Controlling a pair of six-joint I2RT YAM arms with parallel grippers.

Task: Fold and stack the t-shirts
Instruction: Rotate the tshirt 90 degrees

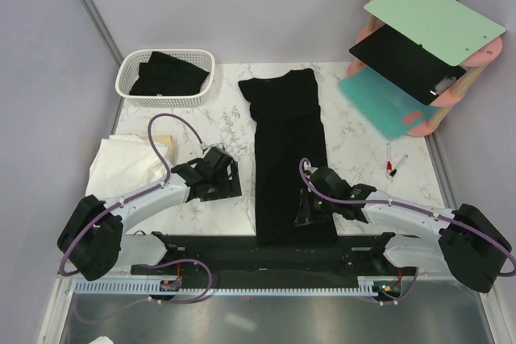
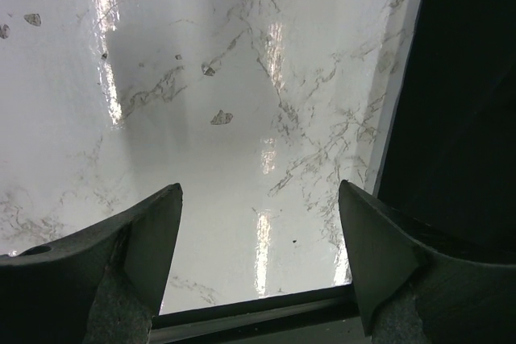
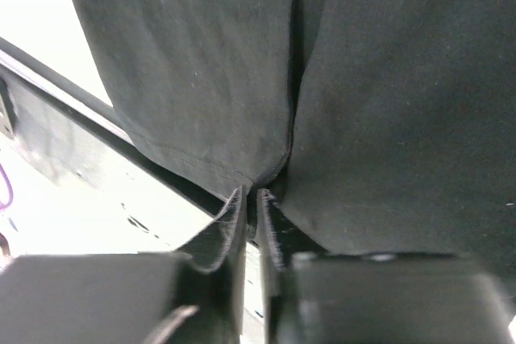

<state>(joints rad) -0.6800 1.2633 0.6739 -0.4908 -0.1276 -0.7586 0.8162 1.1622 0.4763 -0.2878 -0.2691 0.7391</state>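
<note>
right gripper (image 3: 251, 196) is pinched tight on the near hem of the long black cloth t-shirt (image 1: 287, 138); left gripper (image 2: 260, 192) hangs wide open over the white marble table (image 2: 201, 62) just beside it

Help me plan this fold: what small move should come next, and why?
Probably slide the left gripper right, onto the shirt at its near hem, and pinch. The right gripper looks shut on that hem, while the left hangs open over bare table beside the cloth.
</note>
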